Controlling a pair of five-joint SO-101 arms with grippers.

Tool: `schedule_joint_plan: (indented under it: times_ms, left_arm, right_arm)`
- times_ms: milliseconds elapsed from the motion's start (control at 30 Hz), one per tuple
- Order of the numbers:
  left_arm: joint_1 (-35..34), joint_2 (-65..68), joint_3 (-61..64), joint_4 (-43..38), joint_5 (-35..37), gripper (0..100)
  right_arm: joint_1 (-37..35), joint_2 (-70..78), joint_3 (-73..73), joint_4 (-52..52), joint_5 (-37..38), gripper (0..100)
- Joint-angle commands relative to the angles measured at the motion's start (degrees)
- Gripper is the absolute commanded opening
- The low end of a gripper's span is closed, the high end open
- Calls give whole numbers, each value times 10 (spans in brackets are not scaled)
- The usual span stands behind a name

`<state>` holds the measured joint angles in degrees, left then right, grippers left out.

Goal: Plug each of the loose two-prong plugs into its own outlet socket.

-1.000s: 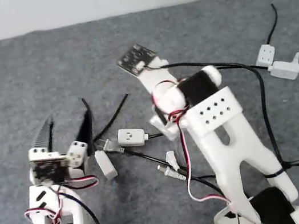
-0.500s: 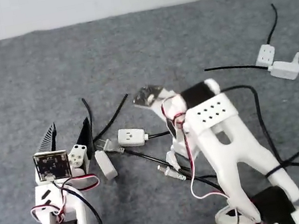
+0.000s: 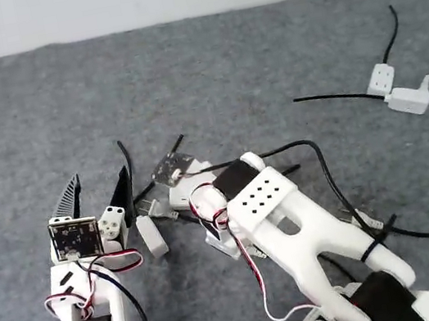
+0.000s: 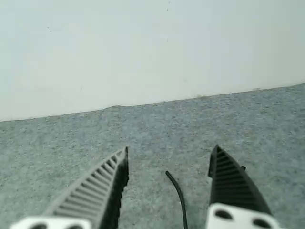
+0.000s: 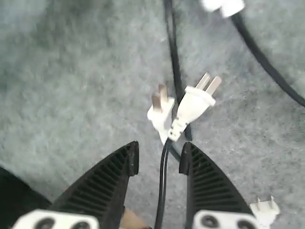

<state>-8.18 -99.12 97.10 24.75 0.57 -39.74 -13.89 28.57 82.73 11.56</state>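
task barely started as far as can be judged. right gripper (image 5: pixel 158 151) hangs over two loose plugs on the grey carpet (image 3: pixel 263 60), fingers apart and clamped on nothing. a black cable (image 5: pixel 163 191) runs up between the fingers. just past the tips lie a flat white plug (image 5: pixel 160 114) and a rounded white plug (image 5: pixel 194 106), touching each other, prongs bare and pointing away from the gripper. neither is in any socket. a small plug (image 5: pixel 264 206) lies off beside one finger, also loose.

left gripper (image 4: pixel 170 152) sits at the near left of the table, fingers wide apart, nothing held. a loose cable end (image 4: pixel 178 195) lies on the carpet between them. in the high view a white socket block lies just beside that arm, on its side. a white socket block (image 3: pixel 178 196) shows partly under the right arm's wrist, nothing visibly seated in it.

far right: two socket blocks touch each other, one on its side; cannot tell if a plug is seated there, could be one done.

left to do, by my read: grip a plug, line the prongs up with a socket, push in, repeat for the rest.

writing: no readable brands, labels or text on plugs, sockets or arms.
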Motion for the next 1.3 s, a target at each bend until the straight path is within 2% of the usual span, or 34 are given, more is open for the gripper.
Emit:
schedule_joint_plan:
  times_ms: [0,233,400,567,1133,1267]
  left_arm:
    - [2,-5,-5,-17,-11,261]
    - [2,-5,-5,-17,-11,261]
    - [2,-5,-5,-17,-11,261]
    - [2,-5,-5,-17,-11,261]
    - [14,-3,-4,-16,-27,261]
    - [13,-3,-4,-16,-27,261]
  right_arm:
    - [2,-2,0,-15,-25,151]
    - [51,6,1,-39,-27,151]
    - [75,88,-3,-79,-27,151]
    - [72,161,-5,-127,-28,151]
    - [75,169,0,-158,-27,144]
    - [76,170,0,-168,-23,37]
